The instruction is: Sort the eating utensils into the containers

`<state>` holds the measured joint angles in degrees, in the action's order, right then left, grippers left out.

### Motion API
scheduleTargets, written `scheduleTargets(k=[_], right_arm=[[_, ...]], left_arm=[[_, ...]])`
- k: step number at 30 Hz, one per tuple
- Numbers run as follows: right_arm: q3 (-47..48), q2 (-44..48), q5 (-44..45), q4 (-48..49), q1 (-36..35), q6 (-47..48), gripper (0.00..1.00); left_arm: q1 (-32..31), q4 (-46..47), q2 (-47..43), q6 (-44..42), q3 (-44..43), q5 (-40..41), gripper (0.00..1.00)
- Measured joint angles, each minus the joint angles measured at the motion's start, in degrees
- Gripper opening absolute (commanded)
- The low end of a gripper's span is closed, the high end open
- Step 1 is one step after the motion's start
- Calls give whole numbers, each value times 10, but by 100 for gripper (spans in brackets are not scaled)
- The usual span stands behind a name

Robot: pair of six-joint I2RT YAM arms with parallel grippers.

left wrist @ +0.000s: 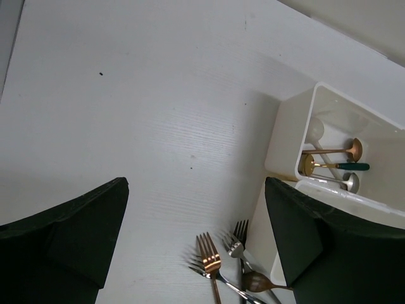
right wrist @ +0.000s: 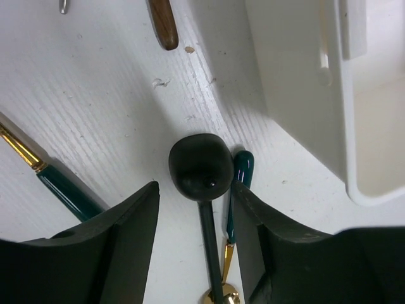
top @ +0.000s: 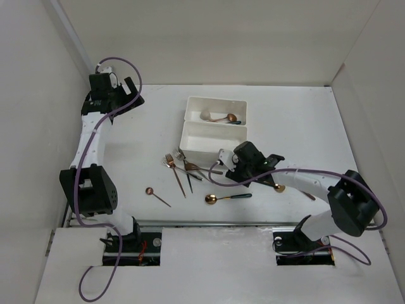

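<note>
The right gripper (right wrist: pixel 195 187) stands half-spread astride the black spoon (right wrist: pixel 201 166), which lies just in front of the near tray (right wrist: pixel 297 95). One finger seems to touch the bowl and the other shows a gap, so nothing is pinched yet. A grip on the slim neck rather than the rounded bowl would likely hold better. The green-handled utensil (right wrist: pixel 242 168), touching the spoon on the tray side, could get caught too. The left gripper (left wrist: pixel 195 190) hangs wide apart and empty, well left of that tray. Counted: two trays; four spoons in the far tray (left wrist: pixel 380 136) behind the near tray; at least three forks (top: pixel 180 166) heaped off its front-left corner; three more loose spoons in front of it.
</note>
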<state>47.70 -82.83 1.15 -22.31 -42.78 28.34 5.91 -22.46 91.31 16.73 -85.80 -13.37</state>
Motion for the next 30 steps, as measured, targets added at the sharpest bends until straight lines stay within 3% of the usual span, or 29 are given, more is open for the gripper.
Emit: scheduleTargets(k=[6,15,19,20,21,23,30], right_arm=[[-11,6,8,2,-4,-16,62],[26,-80,31,3,-4,-32,59],[33,-86,30,-2,-4,-36,48],[33,-87,29,-2,-4,-37,43],[34,-87,27,-2,-4,-37,28],[35,-88,27,-3,-4,-39,19],[40,-87,21,-17,-4,-41,9]], left_arm=[[1,1,0,0,0,-2,86],[1,3,-1,3,32,-9,86],[2,4,-2,4,38,-12,86],[2,4,-3,4,38,-12,86],[2,4,-3,4,38,-12,86],[2,4,-6,4,38,-12,86],[5,4,-12,4,38,-12,86]])
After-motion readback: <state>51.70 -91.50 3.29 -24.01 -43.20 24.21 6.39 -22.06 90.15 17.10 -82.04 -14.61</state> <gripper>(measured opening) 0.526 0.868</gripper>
